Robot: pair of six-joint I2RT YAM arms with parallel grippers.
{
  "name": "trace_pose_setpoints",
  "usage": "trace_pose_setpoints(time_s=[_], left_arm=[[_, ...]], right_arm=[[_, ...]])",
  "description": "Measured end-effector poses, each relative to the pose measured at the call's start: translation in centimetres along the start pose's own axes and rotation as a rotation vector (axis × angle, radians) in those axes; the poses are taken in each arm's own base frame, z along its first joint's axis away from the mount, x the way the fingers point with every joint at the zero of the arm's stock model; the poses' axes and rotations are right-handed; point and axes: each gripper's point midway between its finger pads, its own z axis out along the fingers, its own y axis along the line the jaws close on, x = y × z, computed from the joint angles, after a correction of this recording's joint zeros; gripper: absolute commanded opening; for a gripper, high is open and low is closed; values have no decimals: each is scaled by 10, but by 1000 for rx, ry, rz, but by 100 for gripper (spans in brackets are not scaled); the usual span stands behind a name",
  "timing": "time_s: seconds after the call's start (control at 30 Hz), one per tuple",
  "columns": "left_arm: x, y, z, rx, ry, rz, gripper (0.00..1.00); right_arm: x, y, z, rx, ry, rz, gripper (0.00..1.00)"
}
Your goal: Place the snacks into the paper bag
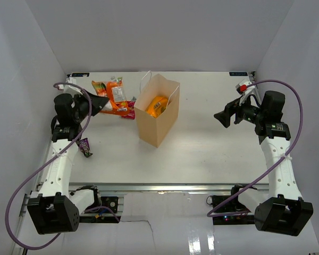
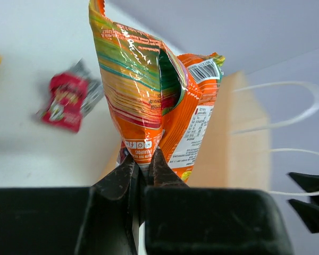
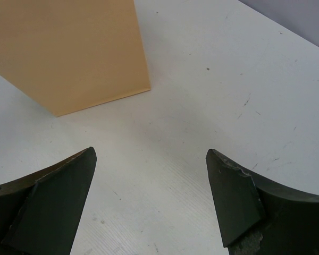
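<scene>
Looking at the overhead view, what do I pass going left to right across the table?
First the dark purple packet, then the large orange bag, then the paper bag, then the right claw, open.

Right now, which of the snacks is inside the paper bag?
The yellow-orange packet, visible through the open top of the paper bag; the large orange bag, red packet and purple packet are outside it.

White table (image 1: 212, 143) carries an upright paper bag (image 1: 157, 119), red wrappers (image 1: 129, 112) beside it — a dark packet (image 1: 85, 147) apart.
</scene>
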Motion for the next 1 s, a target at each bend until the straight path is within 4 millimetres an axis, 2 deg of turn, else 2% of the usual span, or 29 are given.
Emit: trace_pose_setpoints(time_s=[0.17,0.27,0.37,0.47,0.53,0.6,0.67,0.9,1.0], left_arm=[[-58,-79,-14,220,-113,66,2],[-78,-123,-24,344,-143,109,2],[-79,-162,-28,446,-132,148,3],[-63,-196,-25,529,-85,177,5],[-50,-211,-21,557,-56,197,5],[-36,-219,-13,559,-31,214,6],[-23,-218,-3,528,-11,229,8],[4,-189,39,317,3,292,11],[15,-177,50,253,16,318,22]], right_arm=[[0,0,0,0,0,0,90],[0,0,0,0,0,0,90],[0,0,0,-2,0,1,90],[0,0,0,-2,0,1,90],[0,0,0,-2,-1,0,90],[0,1,0,-2,-1,0,90],[-1,1,-1,-1,-3,-2,90],[-2,3,-3,-1,-4,-4,90],[-1,3,-3,-1,-2,-2,90]])
